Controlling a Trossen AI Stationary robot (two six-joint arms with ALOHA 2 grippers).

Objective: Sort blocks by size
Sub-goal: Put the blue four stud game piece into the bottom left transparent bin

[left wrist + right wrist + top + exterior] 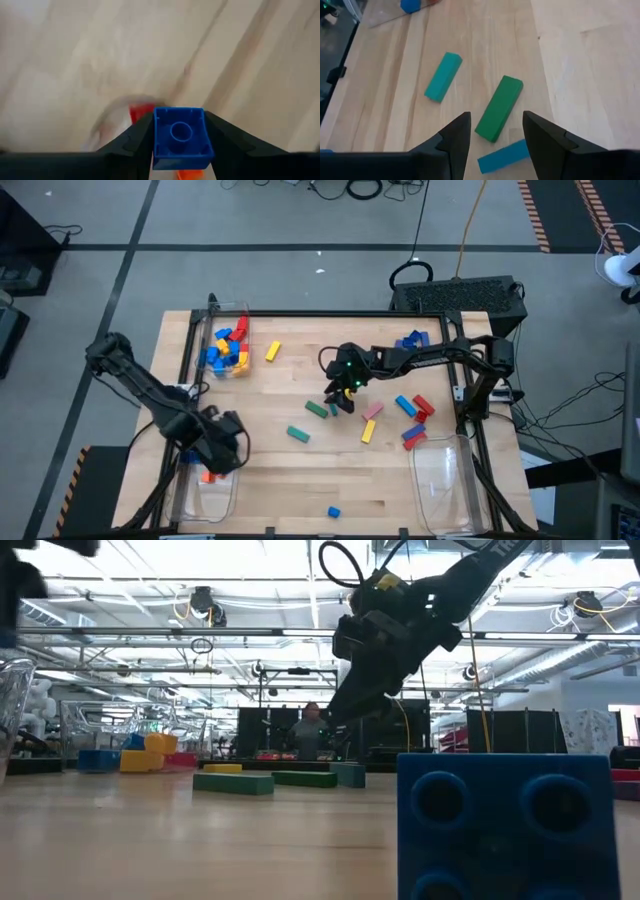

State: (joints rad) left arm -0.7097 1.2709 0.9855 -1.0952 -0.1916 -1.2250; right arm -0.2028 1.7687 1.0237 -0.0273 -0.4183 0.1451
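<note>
I see my left hand [177, 150] clamped on a small blue cube [179, 136], hanging over the clear bin [205, 495] at the bench's [290, 480] near left corner, where an orange block [207, 477] lies. My right hand [492, 137] hovers mid-bench, fingers parted and holding nothing, above a green bar [499, 107] flanked by two teal bars [443, 76]. More blocks [226, 345] fill the far left bin; others [412, 412] lie scattered right.
</note>
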